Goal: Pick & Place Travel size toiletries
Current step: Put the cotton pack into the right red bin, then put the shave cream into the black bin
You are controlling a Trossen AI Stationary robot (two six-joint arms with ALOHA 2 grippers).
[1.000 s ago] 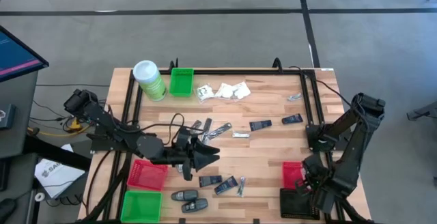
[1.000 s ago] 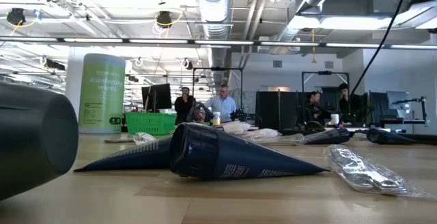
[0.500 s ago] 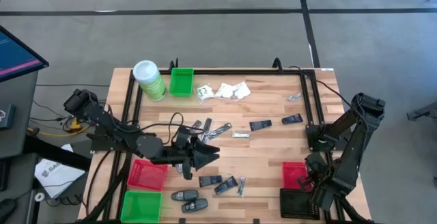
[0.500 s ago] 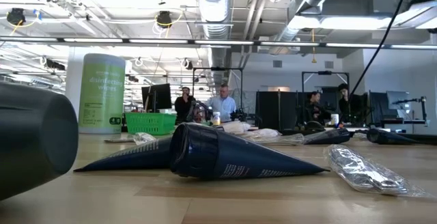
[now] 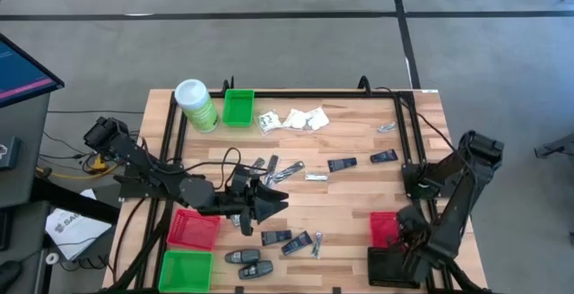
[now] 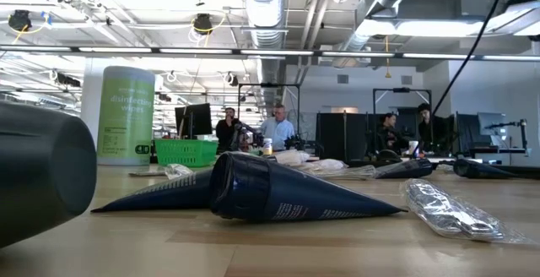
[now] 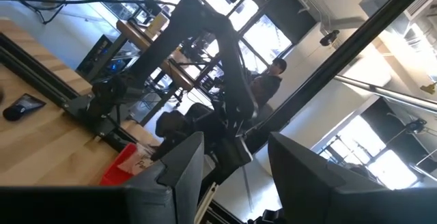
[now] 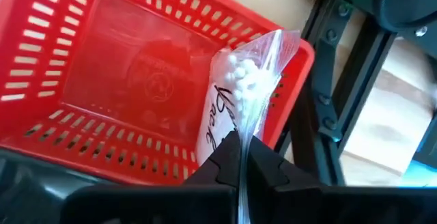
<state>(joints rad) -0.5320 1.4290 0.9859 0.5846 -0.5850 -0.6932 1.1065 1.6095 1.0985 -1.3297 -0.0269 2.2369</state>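
Your right tool (image 8: 240, 157) is pinching a clear sachet (image 8: 247, 91) over the red bin (image 8: 102, 74), ready to drop; left tool (image 5: 269, 202) hovers spread.

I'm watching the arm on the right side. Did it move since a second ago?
Yes. The right arm shifted a little toward the table's near edge, closer to the black bin, while the red bin stayed put.

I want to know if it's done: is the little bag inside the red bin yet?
Not yet. The right gripper pinches the bag above the red bin.
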